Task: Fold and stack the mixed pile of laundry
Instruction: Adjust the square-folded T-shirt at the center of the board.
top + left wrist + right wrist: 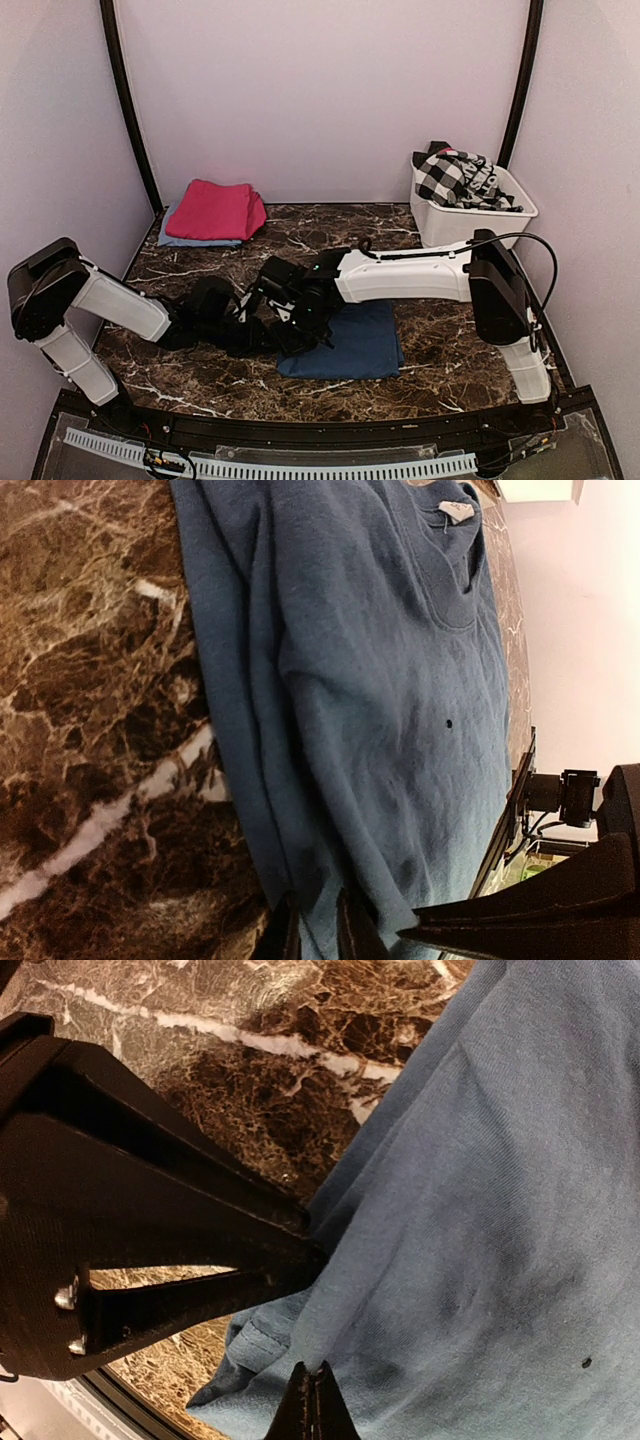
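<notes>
A dark brown marble table [200, 380] veined in white fills the cell, with pale lilac walls behind it. The navy-blue T-shirt lies flat and roughly squared on the near middle of the table, and serves as the landmark here.

Far back and to the left of the T-shirt sits a folded magenta-pink cloth [215, 210] on top of a light-blue piece [175, 238]. Far back and to the right of it stands a white tub [480, 215] holding a black-and-white checked garment [455, 180].

Both arms meet at the T-shirt's left edge. The right gripper [314, 1400] has its fingertips pressed together on the hem there, apparently pinching the fabric. The left gripper [320, 930] has its fingers a narrow gap apart with a ridge of the same edge between them. Whether they already clamp it I cannot tell.

The step in hand looks like taking hold of this edge for another fold of the T-shirt. The next move calls for two firm holds. The edge would then be lifted evenly and carried across toward the T-shirt's opposite side, low enough that the layers underneath do not drag or bunch.
</notes>
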Tool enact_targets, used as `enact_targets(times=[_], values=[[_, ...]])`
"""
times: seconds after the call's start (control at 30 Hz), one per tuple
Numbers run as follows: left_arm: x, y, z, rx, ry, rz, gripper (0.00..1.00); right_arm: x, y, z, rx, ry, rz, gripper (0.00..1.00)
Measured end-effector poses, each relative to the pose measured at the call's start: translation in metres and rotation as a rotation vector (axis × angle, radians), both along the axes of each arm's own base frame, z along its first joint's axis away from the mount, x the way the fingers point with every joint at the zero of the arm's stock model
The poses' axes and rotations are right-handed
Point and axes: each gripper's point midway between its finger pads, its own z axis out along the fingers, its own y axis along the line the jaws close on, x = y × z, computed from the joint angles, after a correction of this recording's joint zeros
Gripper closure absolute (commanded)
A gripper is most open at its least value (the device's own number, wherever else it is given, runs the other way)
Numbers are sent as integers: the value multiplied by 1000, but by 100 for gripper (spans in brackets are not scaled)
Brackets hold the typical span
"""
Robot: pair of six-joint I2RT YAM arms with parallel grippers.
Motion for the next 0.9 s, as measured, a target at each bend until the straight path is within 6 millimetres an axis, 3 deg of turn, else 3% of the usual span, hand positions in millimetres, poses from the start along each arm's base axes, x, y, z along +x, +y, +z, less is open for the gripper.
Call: enact_targets(times=[0.8,0.9], values=[[-10,-8,-11,9,28,-23,84,-1,-3,-7,0,2,-4,100],[-10,-11,-10,-1,28,-27,95,-1,-4,-9,1,1,-5,100]])
